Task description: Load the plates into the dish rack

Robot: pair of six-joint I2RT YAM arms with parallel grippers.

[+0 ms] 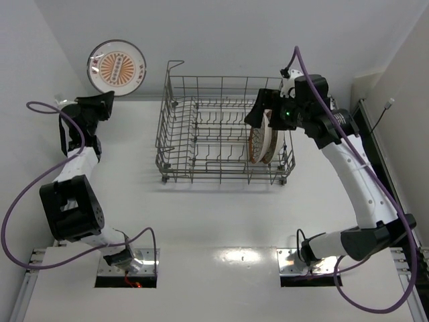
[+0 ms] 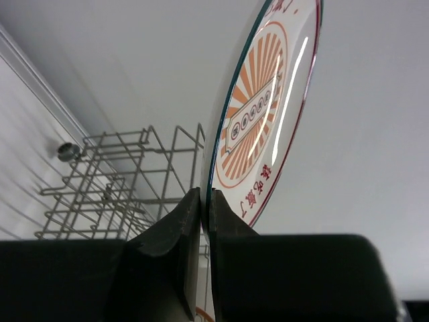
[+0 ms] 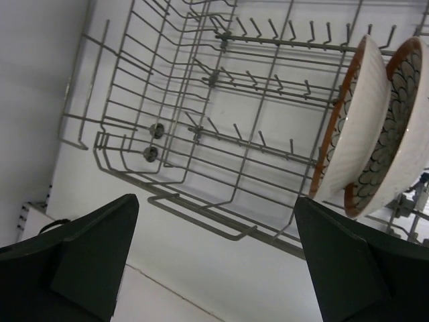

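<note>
A white-rimmed plate (image 1: 116,66) with an orange sunburst centre hangs on edge in the air at the far left, left of the dish rack (image 1: 224,131). My left gripper (image 1: 107,97) is shut on its lower rim. The left wrist view shows the fingertips (image 2: 191,208) pinching the thin rim of the plate (image 2: 268,114), with the dish rack (image 2: 120,188) behind. Two brown-rimmed plates (image 1: 265,137) stand upright between tines at the rack's right end. My right gripper (image 1: 260,111) hovers over them, open and empty. In the right wrist view the right gripper (image 3: 216,201) has these plates (image 3: 355,127) at its right.
The rack has a raised wire loop (image 1: 175,65) at its far left corner. White walls close in behind and on both sides. The arm bases' metal plates (image 1: 127,261) sit at the near table edge, and purple cables loop off both arms.
</note>
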